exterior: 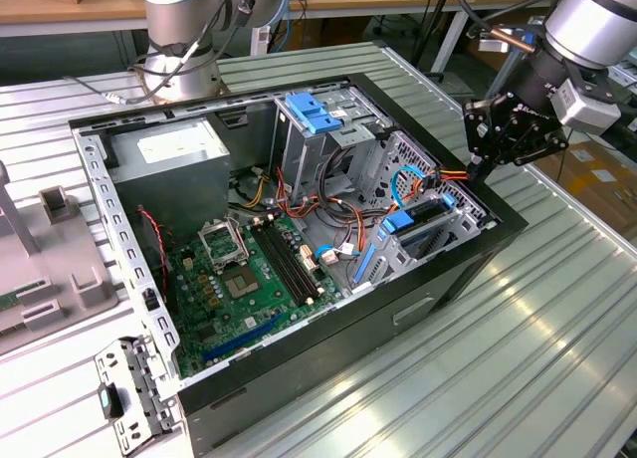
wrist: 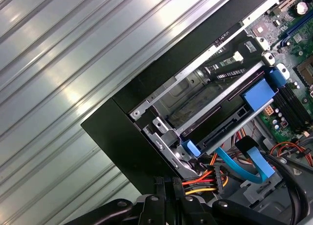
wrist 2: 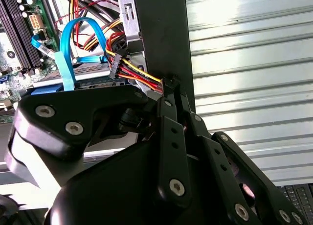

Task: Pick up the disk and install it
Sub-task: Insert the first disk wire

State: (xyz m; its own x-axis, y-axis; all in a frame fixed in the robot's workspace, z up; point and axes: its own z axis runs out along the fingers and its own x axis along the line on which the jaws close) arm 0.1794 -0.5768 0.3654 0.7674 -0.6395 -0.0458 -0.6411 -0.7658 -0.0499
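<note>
Item one: black linkage gripper (wrist 2: 168, 84), fingers drawn together, no disk in them, tips against red-yellow-orange power wires (wrist 2: 139, 77) at the black computer case's (wrist: 122, 132) corner.
Item two: silver, blue-railed disk (wrist: 227, 128), seated in the corner bay.
Risk, I judge: snagged wires tug its connector loose.

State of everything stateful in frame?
computer case: open, side panel off, lying flat.
disk: slotted in the drive bay, not held.
gripper: shut, tips at the power wires by the case corner.
</note>
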